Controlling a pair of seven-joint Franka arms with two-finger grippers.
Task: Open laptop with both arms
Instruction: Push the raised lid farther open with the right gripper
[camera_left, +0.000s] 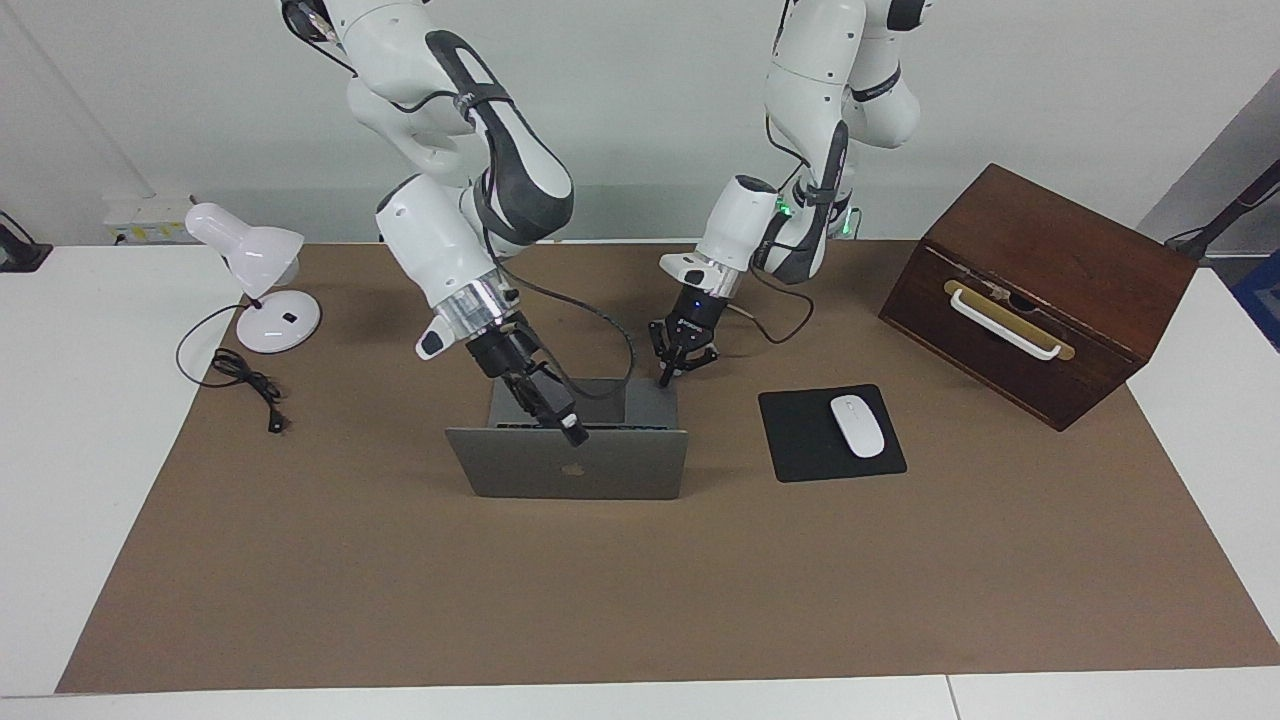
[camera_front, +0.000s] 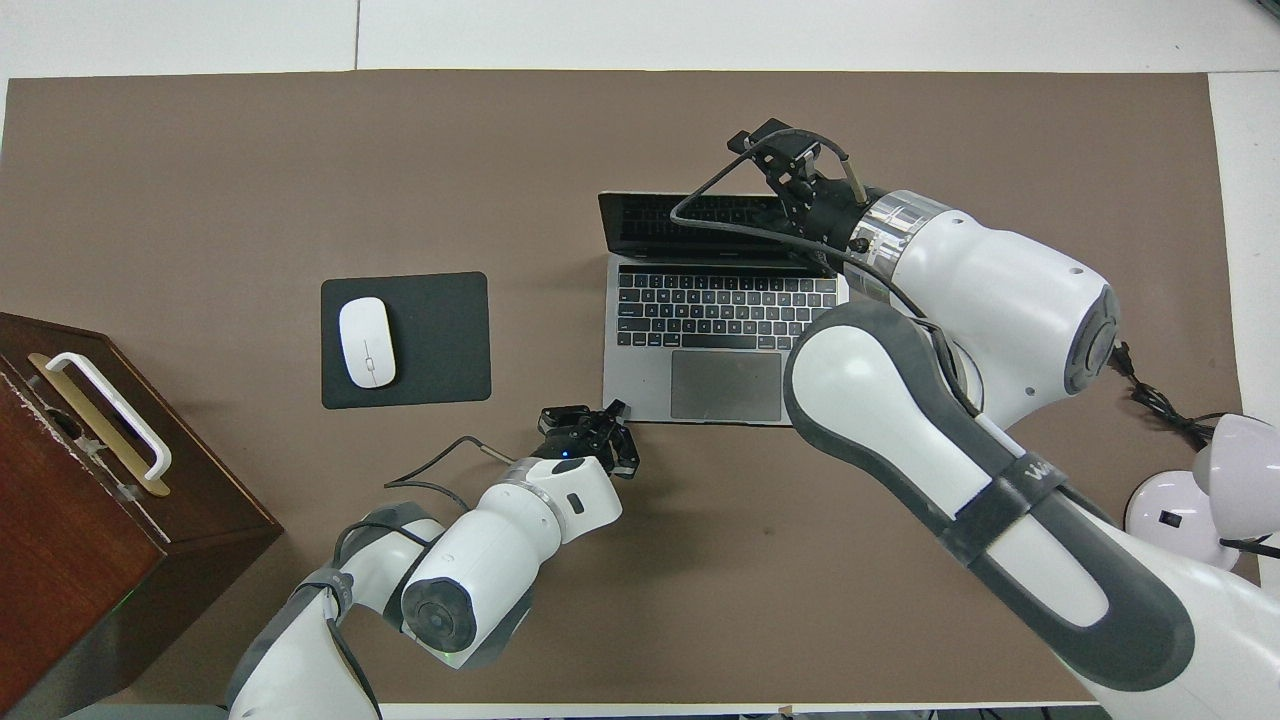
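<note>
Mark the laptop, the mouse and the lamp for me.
laptop (camera_left: 600, 470), facing view, back of the raised lid beside the logo.
mouse (camera_front: 366, 343), overhead view, middle of its white shell.
lamp (camera_left: 278, 322), facing view, its round white base.

probably a robotics lab, 2 white arms (camera_left: 470, 130) over a paper-covered table (camera_left: 640, 600), bare white wall (camera_left: 640, 100)

Silver-grey laptop (camera_left: 575, 475) (dark logo).
</note>
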